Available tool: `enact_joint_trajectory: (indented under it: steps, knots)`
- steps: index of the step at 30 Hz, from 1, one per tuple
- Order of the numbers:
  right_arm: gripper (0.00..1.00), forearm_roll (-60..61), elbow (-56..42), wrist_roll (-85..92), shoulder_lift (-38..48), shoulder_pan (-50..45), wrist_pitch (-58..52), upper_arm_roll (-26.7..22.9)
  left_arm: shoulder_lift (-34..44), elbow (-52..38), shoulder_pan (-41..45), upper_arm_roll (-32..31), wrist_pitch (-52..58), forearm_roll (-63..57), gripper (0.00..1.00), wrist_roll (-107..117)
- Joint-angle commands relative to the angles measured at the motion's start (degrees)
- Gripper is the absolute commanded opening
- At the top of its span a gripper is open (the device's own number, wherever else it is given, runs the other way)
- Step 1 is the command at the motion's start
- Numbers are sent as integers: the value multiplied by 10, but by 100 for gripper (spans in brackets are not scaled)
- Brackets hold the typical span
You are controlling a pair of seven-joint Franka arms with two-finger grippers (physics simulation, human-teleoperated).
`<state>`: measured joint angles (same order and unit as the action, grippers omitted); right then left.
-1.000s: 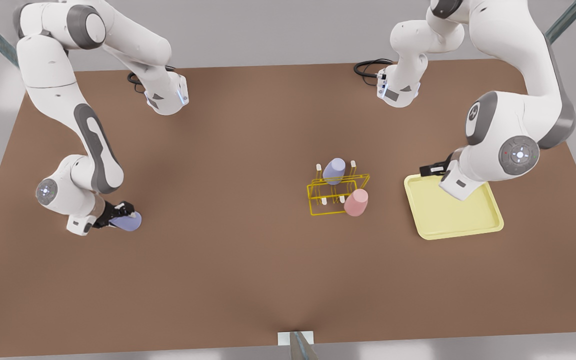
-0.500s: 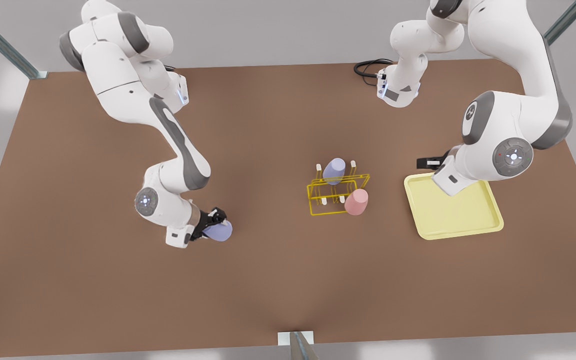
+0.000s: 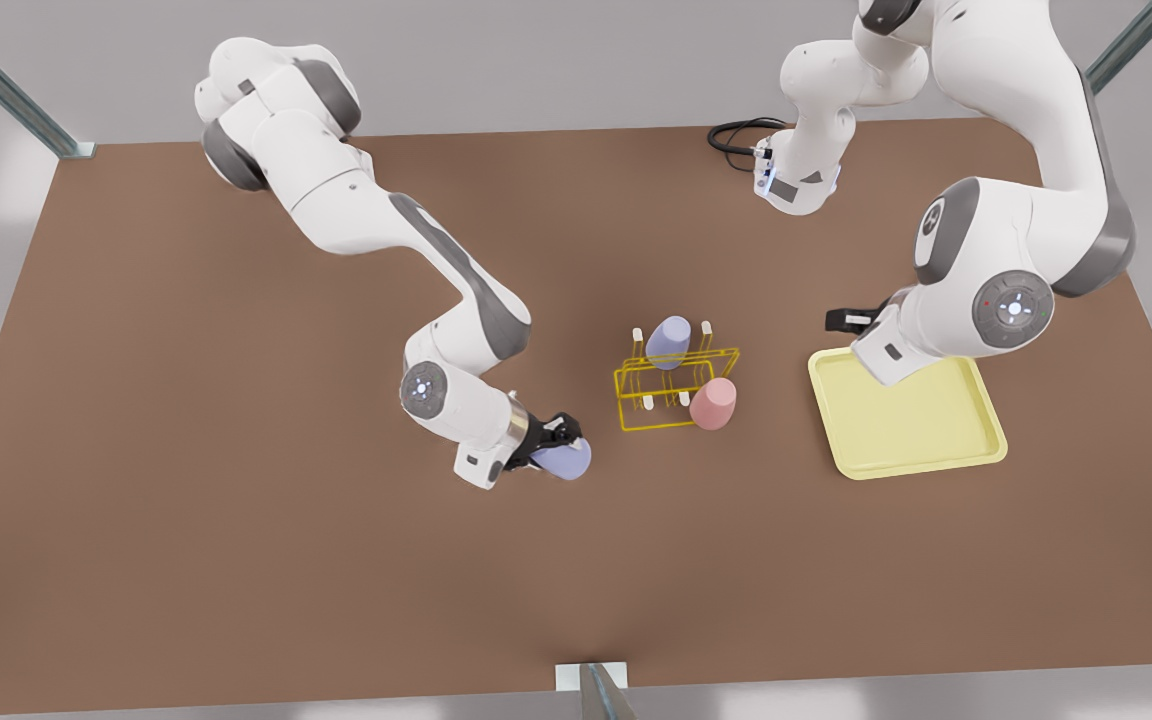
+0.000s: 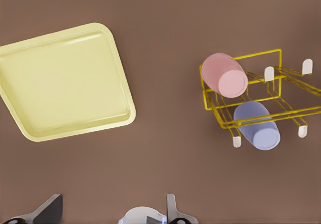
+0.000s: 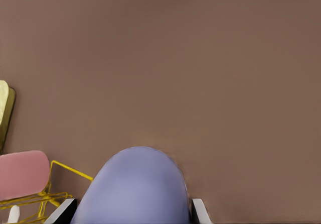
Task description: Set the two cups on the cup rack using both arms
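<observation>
Right gripper (image 3: 564, 452) jaws clamped on a lavender cup (image 3: 563, 460), held tilted above the desk (image 3: 236, 500), just off the cup rack (image 3: 671, 385) on the side toward the front view's left; in the right wrist view the same cup (image 5: 134, 189) sits between the two fingers (image 5: 199, 210), with the rack's corner and the pink cup close by. Cup rack stands around mid-desk, a bit toward the front view's right. It carries a second lavender cup (image 3: 669, 340) on its far side and a pink cup (image 3: 713, 403) on its near corner, both tipped over the pegs. Left gripper (image 3: 844, 320) hovers at the far corner of the yellow tray (image 3: 921, 440), which lies on the desk between the rack and the edge at the front view's right. Left wrist view shows its fingers (image 4: 47, 211) spread wide, nothing between them, looking down on tray (image 4: 65, 83) and rack (image 4: 261, 101).
</observation>
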<state>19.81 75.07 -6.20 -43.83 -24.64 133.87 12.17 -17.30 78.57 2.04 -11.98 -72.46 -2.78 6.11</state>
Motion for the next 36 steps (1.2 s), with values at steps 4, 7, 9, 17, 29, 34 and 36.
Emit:
enact_joint_trajectory:
  steps: [4,7,9,17,29,34,36]
  knots:
    - [82,19,-19,-261,-5,-27,5,0,0,0,1,-1,-3,1,100,-13]
    - [82,31,-56,-261,-29,-44,5,0,0,0,1,-2,-3,1,100,-13]
    - [82,32,-65,-261,-40,-54,20,0,0,0,1,-2,-3,1,100,-13]
    - [83,44,-63,-261,-42,-83,31,1,1,0,1,-2,-2,1,100,-13]
    - [83,49,-53,-260,-41,-90,32,12,0,0,2,-2,-3,1,100,-13]
    - [100,49,-70,-257,-62,-88,26,24,1,0,2,-6,-2,1,100,0]
    - [100,49,-87,-256,-71,-89,26,25,1,0,0,-11,-2,0,100,3]
